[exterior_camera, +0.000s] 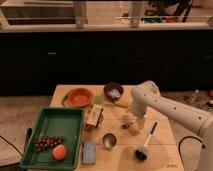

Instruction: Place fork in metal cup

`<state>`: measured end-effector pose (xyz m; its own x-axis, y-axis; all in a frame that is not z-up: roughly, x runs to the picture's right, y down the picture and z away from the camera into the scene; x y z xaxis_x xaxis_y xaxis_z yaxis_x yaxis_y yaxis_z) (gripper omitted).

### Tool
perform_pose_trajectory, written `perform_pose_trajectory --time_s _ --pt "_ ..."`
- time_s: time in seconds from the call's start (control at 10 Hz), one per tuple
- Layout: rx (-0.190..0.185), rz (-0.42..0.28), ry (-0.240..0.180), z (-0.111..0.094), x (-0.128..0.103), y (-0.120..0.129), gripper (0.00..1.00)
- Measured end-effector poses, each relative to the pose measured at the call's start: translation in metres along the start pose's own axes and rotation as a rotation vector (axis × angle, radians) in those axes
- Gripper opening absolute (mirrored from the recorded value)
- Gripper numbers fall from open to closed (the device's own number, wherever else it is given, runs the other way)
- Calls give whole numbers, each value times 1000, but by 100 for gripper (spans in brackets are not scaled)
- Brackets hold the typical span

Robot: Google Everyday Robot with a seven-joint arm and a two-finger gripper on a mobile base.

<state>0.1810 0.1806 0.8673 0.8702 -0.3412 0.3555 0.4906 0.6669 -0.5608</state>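
At mid-table, fork (127, 125) just at the jaws, metal cup (109, 140) near

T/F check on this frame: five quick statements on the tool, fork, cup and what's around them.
1. The fork is in the metal cup. False: it is by the tool, apart from the cup.
2. The brush lies to the right of the metal cup in the camera view. True.
3. The tool is over the green tray. False: it is low over the table, right of the tray, between the maroon bowl and the brush.
4. The grapes are in the green tray. True.
5. The metal cup stands inside the orange bowl. False: it stands on the table, and the orange bowl is farther back.
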Motion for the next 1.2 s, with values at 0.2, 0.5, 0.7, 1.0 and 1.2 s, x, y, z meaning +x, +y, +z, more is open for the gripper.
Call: perform_pose_trajectory --time_s 0.2,0.5,0.7,1.0,1.2 --pt "0 5 -8 8 -3 -4 79" --pt "-1 13 -8 16 -4 -2 55" --pt "-8 14 -7 18 -5 0 33" --pt "-9 19 -8 14 -3 2 4" --pt "-8 16 -5 14 -2 2 0"
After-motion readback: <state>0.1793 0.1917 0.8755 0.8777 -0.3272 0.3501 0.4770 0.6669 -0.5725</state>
